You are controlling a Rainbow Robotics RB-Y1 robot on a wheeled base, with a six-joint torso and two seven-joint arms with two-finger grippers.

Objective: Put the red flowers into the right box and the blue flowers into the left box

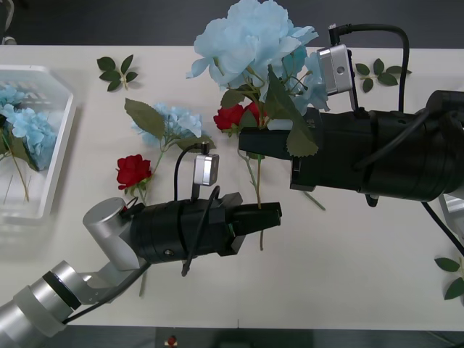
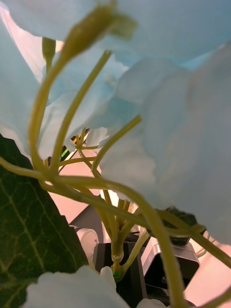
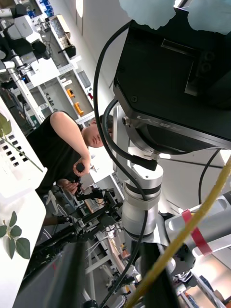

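The right gripper [image 1: 246, 143] reaches in from 3 o'clock over the middle of the white desk [image 1: 348, 275], its jaws closed on the stem of a blue flower [image 1: 250, 40]. That bloom stands up toward 12 o'clock, above the jaws, while its thin stem [image 1: 255, 190] hangs down toward 6 o'clock, so the long axis runs nearly straight along the 12–6 line. A big green leaf [image 1: 293, 123] droops over the gripper body. In the right wrist view the pale petals [image 2: 183, 134] and branching yellow-green stalks [image 2: 115, 192] press close to the lens.

The left gripper [image 1: 270, 216] comes in from 8 o'clock, just below the right one, its tip beside the lower end of the hanging stem; its jaws are slightly parted.

Blue flowers, counted: one held, one lying on the desk [image 1: 170, 123] at about 10 o'clock from the left gripper, and blue blooms [image 1: 25, 127] inside the left box [image 1: 61, 145] at the 9 o'clock edge, their number unclear. Red flowers: three, one [image 1: 133, 171] on the desk beside the lying hydrangea, two [image 1: 230, 116] just behind the right gripper's tip. Loose leaf sprigs [image 1: 116, 71] lie near the far edge.
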